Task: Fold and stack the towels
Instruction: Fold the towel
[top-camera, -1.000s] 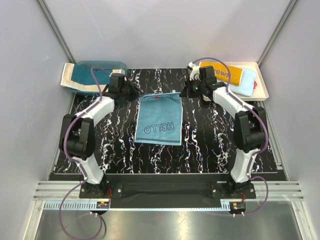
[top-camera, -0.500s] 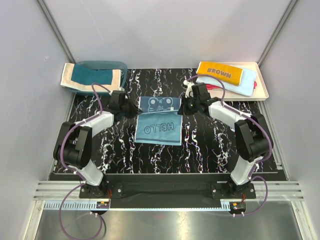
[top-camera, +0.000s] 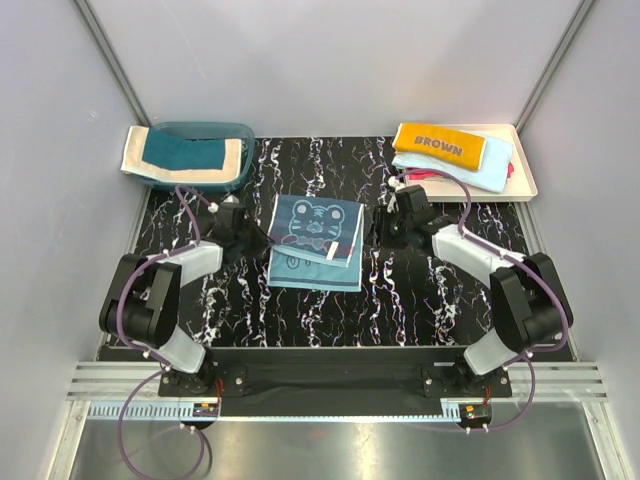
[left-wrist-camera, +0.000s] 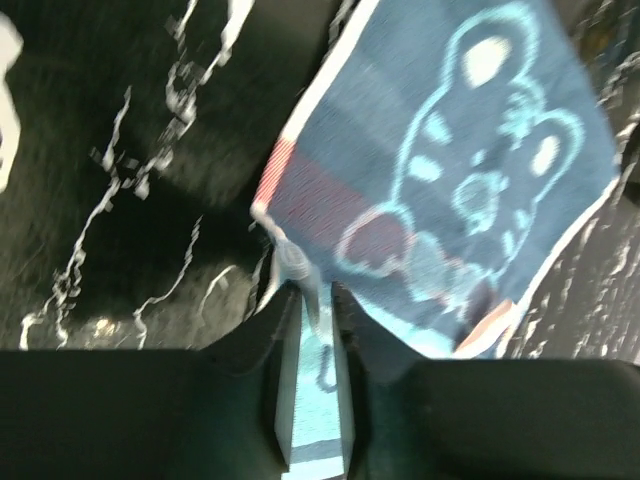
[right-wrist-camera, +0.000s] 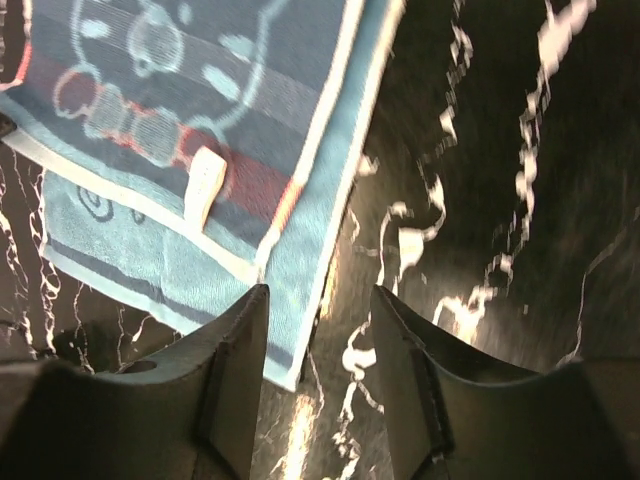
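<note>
Folded dusty blue cartoon-outline towel lies between both grippers: left gripper narrow at its left corner, grip unclear; right gripper parted wide over its right edge.

Ground: black mat with white marble veining, spread before me.
Far left of me: translucent teal plastic basin, at the mat's corner.
Far right: cream rectangular tray, opposite corner.

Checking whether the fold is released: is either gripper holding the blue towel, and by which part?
The right gripper is open, holding nothing. The blue towel's left edge sits between the left gripper's fingers; whether it is pinched cannot be told.
</note>
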